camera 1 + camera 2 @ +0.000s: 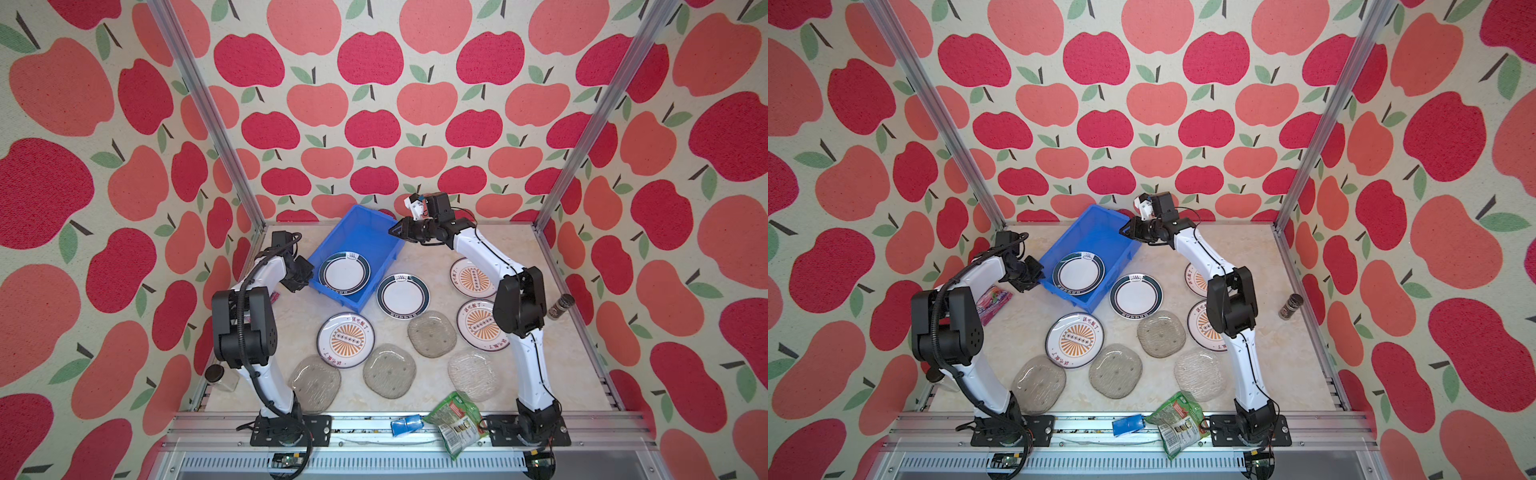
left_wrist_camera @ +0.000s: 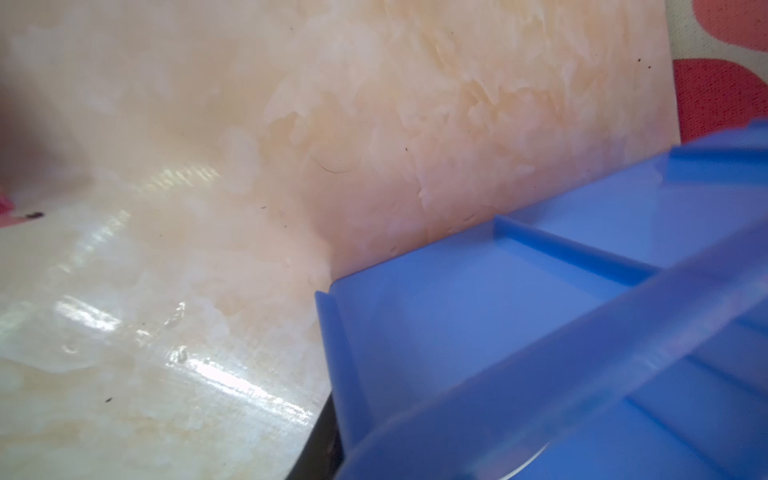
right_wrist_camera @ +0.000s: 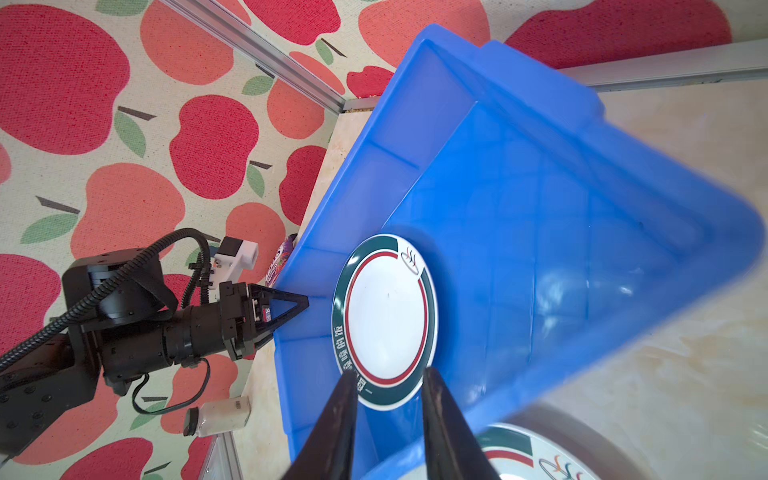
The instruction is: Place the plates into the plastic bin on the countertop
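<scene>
a blue bin (image 1: 332, 241) of smooth moulded plastic, rectangular with a lipped rim and ribbed outer walls, is set cornerwise by the far edge of the countertop (image 1: 430, 266), left of the middle. the countertop is a glossy cream surface with marble veining. a round white banded plate (image 1: 344, 273) with a dark green rim band is laid inside the bin, towards its near corner. a second banded plate (image 1: 403, 295) is laid on the countertop just beside the bin's near right wall. three round sunburst plates (image 1: 345, 340) (image 1: 467, 278) (image 1: 476, 326) with orange rayed centres are spread from the middle towards the right edge, and two of them are partly hidden by the right arm. four rounded-square glass plates (image 1: 315, 383) (image 1: 389, 370) (image 1: 432, 333) (image 1: 473, 374), smoky and dimpled or ribbed, are laid in the near half. the leftmost one is touched by a sunburst plate's rim.

the left gripper (image 1: 308, 271) is positioned at the bin's left rim, and whether the lip is clamped cannot be told. the right gripper (image 1: 395, 229) is positioned at the bin's far right rim. in the right wrist view its dark tapered fingers (image 3: 345, 415) are seen partly apart. blue plastic and the plate's rim show through the gap, and nothing is seen pinched.
</scene>
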